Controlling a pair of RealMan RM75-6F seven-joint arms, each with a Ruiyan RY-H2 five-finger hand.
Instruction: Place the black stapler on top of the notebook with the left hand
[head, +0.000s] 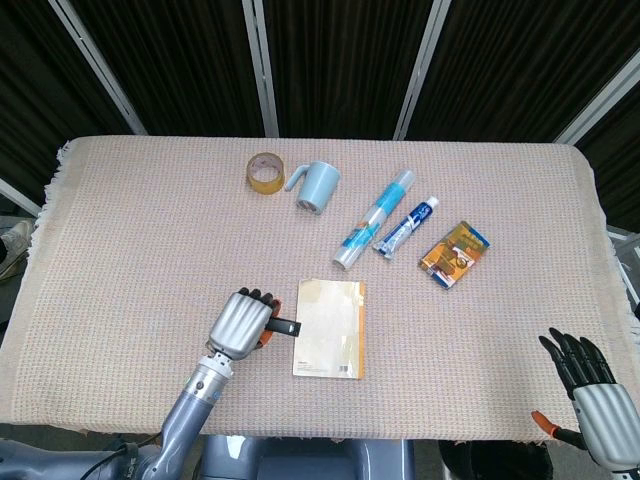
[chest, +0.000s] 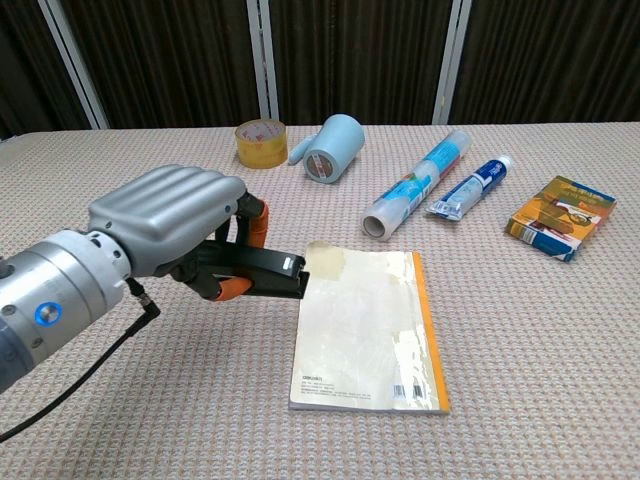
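Fingers (chest: 250, 222) of our left hand (chest: 170, 225) are clamping the slim black stapler (chest: 262, 274), its tip hanging at the cream paper notebook's (chest: 365, 325) left edge. Our right hand (head: 592, 388) is hovering with fingers spread at the woven beige table's (head: 130, 220) near right corner.
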